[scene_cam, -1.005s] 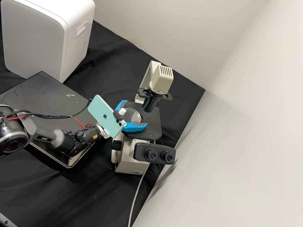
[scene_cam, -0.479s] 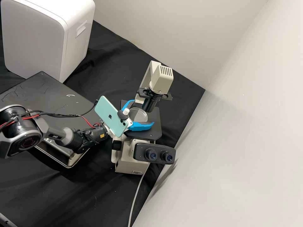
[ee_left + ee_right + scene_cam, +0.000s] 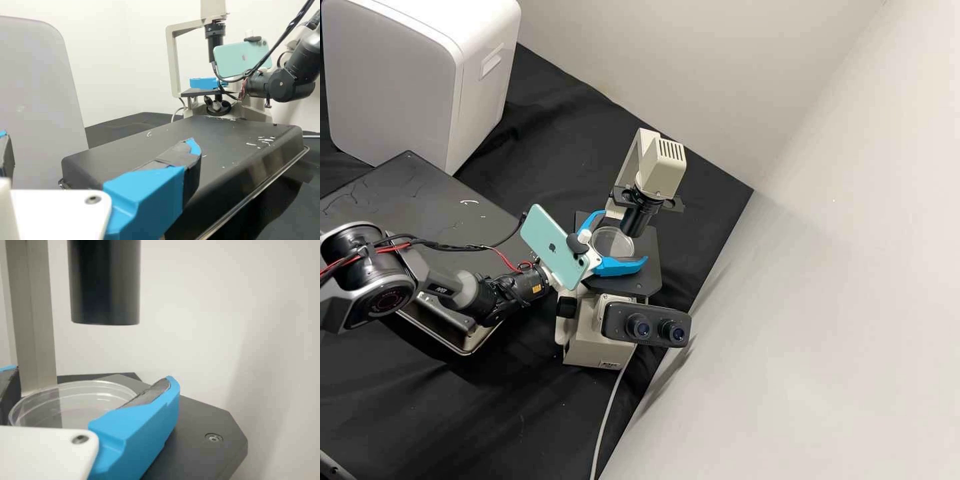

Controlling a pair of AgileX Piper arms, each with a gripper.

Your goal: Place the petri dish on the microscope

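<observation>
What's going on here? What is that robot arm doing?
The right arm's gripper has its blue fingers closed on a clear round plastic petri dish. It holds the dish at the flat black stage of the beige microscope, just under the dark lens tube. Whether the dish already rests on the stage is hard to tell. The left arm's gripper is open above the black tray.

1. The bench (image 3: 420,413) is viewed from above, slanted.
2. The microscope (image 3: 173,55) (shared by all views) is seen distantly from the left wrist.
3. Its stage (image 3: 200,425) is seen close-up from the right wrist.
</observation>
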